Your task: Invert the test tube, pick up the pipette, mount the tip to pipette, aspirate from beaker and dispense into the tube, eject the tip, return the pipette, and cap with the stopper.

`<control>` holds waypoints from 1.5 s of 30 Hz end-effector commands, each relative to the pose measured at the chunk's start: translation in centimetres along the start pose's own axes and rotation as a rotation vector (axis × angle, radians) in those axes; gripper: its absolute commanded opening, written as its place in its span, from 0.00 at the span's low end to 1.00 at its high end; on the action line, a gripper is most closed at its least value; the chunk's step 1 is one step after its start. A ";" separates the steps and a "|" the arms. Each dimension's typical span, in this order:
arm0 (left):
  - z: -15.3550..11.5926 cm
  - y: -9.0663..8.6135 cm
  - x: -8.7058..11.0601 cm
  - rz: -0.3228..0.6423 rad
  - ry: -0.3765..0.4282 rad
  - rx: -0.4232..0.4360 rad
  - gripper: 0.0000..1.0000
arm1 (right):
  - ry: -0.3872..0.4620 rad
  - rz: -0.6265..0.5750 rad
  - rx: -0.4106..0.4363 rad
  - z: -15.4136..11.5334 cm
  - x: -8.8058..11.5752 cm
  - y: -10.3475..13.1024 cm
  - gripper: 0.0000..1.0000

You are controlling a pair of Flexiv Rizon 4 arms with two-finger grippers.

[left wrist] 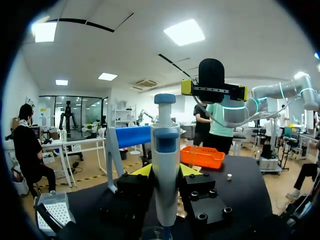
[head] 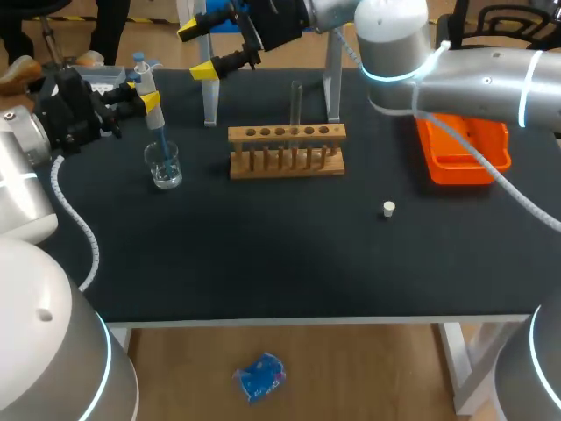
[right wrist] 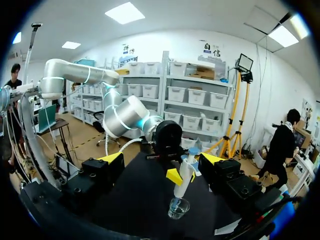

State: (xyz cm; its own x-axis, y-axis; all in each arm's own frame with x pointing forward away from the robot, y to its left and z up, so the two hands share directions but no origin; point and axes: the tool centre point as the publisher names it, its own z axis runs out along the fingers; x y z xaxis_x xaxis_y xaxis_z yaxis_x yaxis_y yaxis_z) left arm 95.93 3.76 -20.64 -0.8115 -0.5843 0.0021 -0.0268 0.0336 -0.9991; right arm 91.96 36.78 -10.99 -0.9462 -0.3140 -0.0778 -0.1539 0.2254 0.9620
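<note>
Where beaker [head: 164, 165] sits, at 9 o'clock from rack [head: 287, 149], pipette [head: 145, 86] is gripped tight by left gripper [head: 151, 96]; lower end down in beaker, hard to make out. Right gripper [head: 200, 51] is spread wide, nothing gripped. Stopper [head: 389, 209] is seen at 4 o'clock from rack.

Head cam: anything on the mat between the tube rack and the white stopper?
No. In the head view the stretch between the wooden rack and the stopper is bare black mat.
</note>
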 end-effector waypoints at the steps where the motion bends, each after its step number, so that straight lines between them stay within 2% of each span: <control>1: 0.0 0.0 0.0 0.001 -0.001 0.002 0.00 | 0.071 0.000 0.003 -0.1 -0.4 0.0 1.00; 14: 0.0 0.0 0.0 0.001 -0.001 0.002 0.00 | 0.114 0.023 -0.032 0.1 -1.3 -0.1 1.00; 15: 0.0 0.0 0.0 0.001 -0.001 0.002 0.00 | 0.119 0.025 -0.030 0.2 -1.5 -0.1 0.88; 16: 0.0 0.0 0.0 0.001 -0.001 0.002 0.00 | 0.124 0.027 -0.031 0.3 -1.6 -0.1 0.47; 17: 0.0 0.0 0.0 0.001 -0.001 0.002 0.00 | 0.126 0.028 -0.032 0.4 -1.8 -0.2 0.39; 18: 0.0 0.0 0.0 0.001 -0.001 0.002 0.00 | 0.127 0.029 -0.032 0.5 -2.0 -0.2 0.16; 19: 0.0 0.0 0.0 0.001 -0.001 0.002 0.00 | 0.131 0.033 -0.035 0.6 -2.2 -0.2 0.00; 37: 0.0 0.0 0.0 0.001 -0.001 0.002 0.00 | 0.223 0.037 -0.082 5.1 -4.8 2.0 0.00; 45: 0.0 0.0 0.0 0.001 -0.001 0.002 0.00 | 0.223 0.037 -0.082 5.1 -4.8 2.0 0.00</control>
State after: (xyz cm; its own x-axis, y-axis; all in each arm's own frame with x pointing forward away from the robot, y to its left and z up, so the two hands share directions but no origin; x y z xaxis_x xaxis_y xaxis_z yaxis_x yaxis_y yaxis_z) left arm 95.93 3.75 -20.64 -0.8115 -0.5843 0.0022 -0.0268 0.0336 -0.9991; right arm 94.24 43.47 -10.04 -0.8885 -0.4590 -0.0010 -0.0870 0.1663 0.9822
